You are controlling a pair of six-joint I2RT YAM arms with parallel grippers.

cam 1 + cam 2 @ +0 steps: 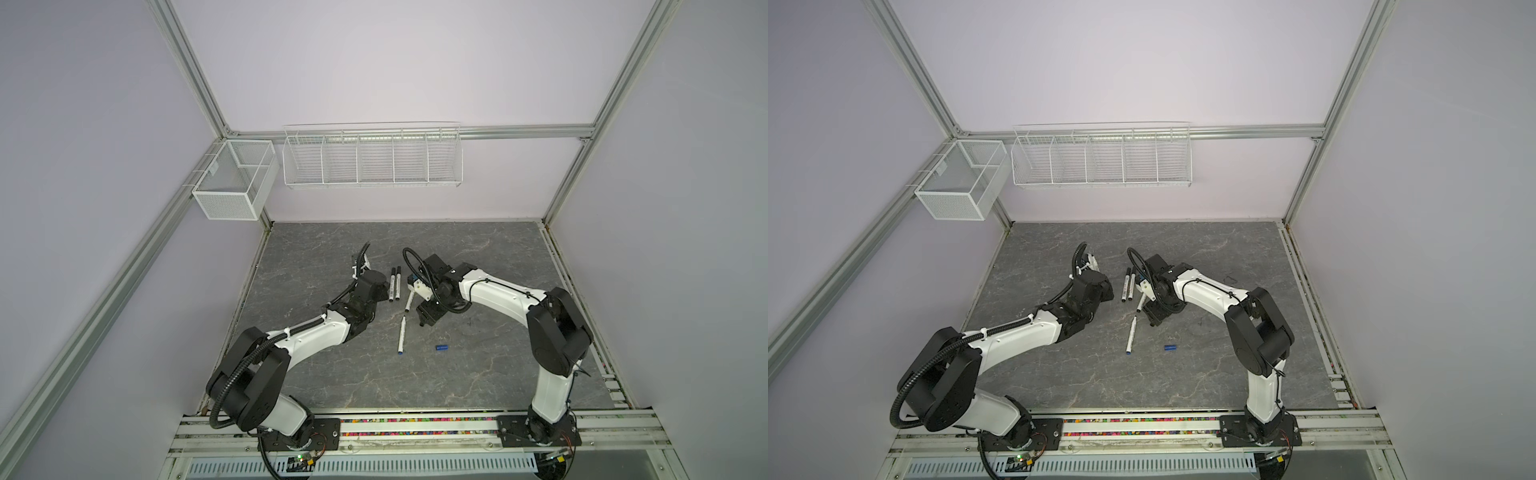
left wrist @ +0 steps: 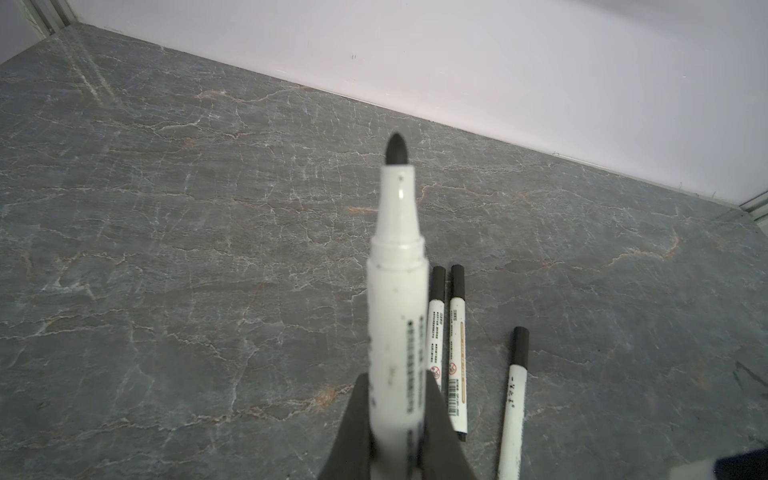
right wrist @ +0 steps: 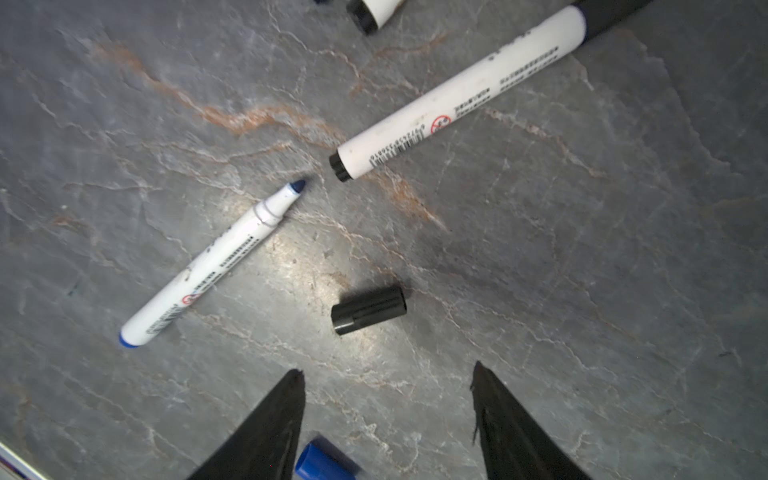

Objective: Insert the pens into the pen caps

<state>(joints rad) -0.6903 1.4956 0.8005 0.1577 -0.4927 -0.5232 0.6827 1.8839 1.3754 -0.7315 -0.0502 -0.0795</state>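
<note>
In the left wrist view my left gripper (image 2: pixel 397 378) is shut on an uncapped black-tipped pen (image 2: pixel 397 266) held above the table, tip pointing away. Two capped pens (image 2: pixel 446 345) lie side by side just past it, with a third capped pen (image 2: pixel 515 395) beside them. My right gripper (image 3: pixel 387 368) hangs open over the table with nothing between its fingers. A loose black pen cap (image 3: pixel 368 309) lies just ahead of it. The uncapped blue pen (image 3: pixel 212 266) and a blue cap (image 3: pixel 324 461) lie nearby. In both top views the blue pen (image 1: pixel 402 334) (image 1: pixel 1131 335) and blue cap (image 1: pixel 442 348) (image 1: pixel 1170 348) lie apart.
A grey marbled table (image 1: pixel 478 374) fills the cell floor. A white mesh basket (image 1: pixel 232 178) and a wire rack (image 1: pixel 372 156) hang on the back walls, well above the table. Both arm bases sit on the front rail (image 1: pixel 415 428).
</note>
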